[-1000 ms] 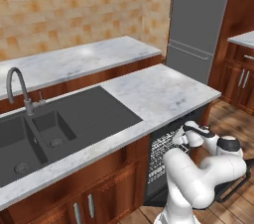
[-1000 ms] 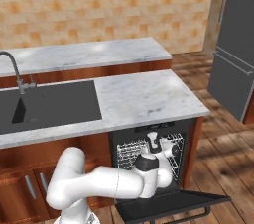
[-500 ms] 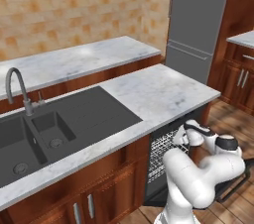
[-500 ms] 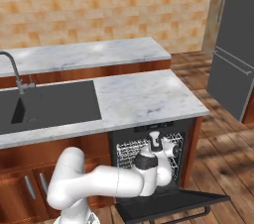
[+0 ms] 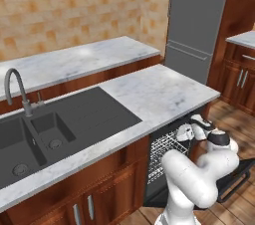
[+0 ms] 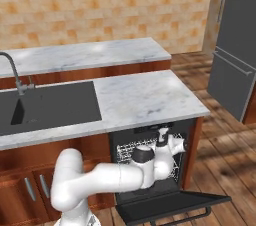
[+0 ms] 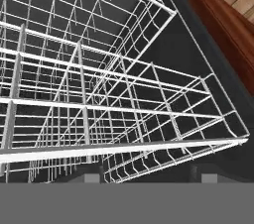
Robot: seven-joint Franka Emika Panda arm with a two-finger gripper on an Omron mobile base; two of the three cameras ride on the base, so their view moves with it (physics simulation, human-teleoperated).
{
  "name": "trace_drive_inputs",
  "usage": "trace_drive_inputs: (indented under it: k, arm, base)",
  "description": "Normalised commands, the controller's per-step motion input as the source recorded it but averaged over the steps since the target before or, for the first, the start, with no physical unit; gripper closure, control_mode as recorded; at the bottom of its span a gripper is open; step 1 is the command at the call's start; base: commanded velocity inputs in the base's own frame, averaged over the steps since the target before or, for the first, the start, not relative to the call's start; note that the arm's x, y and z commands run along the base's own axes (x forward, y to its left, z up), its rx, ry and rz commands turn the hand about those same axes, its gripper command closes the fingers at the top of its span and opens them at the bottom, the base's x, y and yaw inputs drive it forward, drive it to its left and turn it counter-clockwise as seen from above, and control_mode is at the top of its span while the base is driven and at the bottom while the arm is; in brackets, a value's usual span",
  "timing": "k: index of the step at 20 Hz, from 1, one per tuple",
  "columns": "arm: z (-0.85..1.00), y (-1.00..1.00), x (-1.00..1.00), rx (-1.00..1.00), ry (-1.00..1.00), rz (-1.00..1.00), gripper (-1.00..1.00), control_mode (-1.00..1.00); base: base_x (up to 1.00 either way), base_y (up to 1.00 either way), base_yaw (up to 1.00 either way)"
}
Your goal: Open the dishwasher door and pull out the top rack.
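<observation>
Inside, the top rack (image 7: 124, 94) is a white wire grid with thin tines.

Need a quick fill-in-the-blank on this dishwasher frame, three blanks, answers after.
1. The dishwasher door is folded ____.
2. The gripper is at the front of the white wire ____ inside the dishwasher.
3. The sink is set in the counter to the ____ of the dishwasher in both base views.

Missing words: down; rack; left

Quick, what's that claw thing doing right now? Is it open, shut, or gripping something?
End effector: open, its two finger tips standing apart just below the front wire of the top rack, with nothing held.
</observation>
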Motion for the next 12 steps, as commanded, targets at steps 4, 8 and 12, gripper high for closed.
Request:
trace_drive_inputs:
  k: [4, 8, 12]
  arm:
    - [-1.0, 0.0, 0.13, 0.1, 0.17, -0.01, -1.0, -1.0]
    - [-1.0, 0.0, -0.02, 0.0, 0.2, -0.09, -1.0, -1.0]
    - [-1.0, 0.0, -0.36, 0.0, 0.17, -0.16, -1.0, -1.0]
  base:
    - [0.0, 0.0, 0.0]
    - [0.0, 0.0, 0.0]
    - [0.0, 0.0, 0.0]
